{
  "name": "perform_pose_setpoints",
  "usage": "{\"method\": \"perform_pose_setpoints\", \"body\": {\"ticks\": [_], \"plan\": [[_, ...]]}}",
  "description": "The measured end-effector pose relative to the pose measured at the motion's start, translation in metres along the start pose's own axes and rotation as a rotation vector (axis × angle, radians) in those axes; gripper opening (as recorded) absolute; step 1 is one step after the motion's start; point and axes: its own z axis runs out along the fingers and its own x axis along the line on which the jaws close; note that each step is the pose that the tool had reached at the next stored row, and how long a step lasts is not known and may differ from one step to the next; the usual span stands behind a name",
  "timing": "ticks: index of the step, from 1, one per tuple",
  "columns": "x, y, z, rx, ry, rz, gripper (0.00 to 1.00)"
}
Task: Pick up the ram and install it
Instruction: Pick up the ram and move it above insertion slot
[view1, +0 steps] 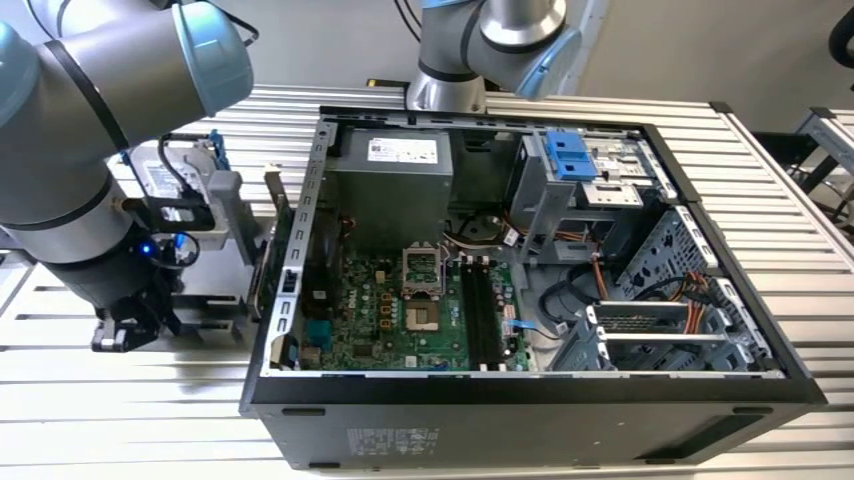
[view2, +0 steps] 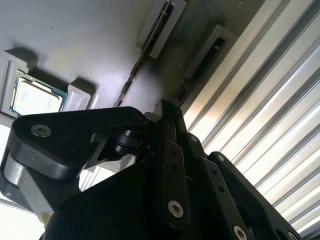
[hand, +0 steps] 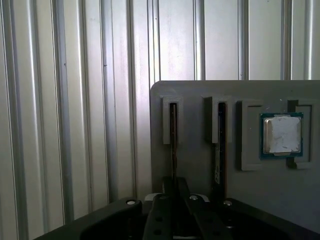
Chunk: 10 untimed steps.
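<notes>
Ram is light, thin, brittle; gripper (hand: 173, 182) is wide open, not pinched on its flat faces at the upper edge.

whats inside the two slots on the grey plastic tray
One thin dark ram stick stands on edge in one slot of the flat grey plastic tray, a second ram stick in the other. The black hand covers one end of each.

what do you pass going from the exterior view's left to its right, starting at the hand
hand → cpu socket → black ram slots → blue drive bracket → metal drive cage
</notes>
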Motion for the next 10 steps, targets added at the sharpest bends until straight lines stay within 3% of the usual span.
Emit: {"method": "perform_pose_setpoints", "body": {"ticks": [1, 10], "plan": [[0.0000, 0.0000, 0.0000, 0.0000, 0.0000, 0.000, 0.00], [-0.0002, 0.0000, -0.0012, 0.0000, 0.0000, 0.000, 0.00]]}}
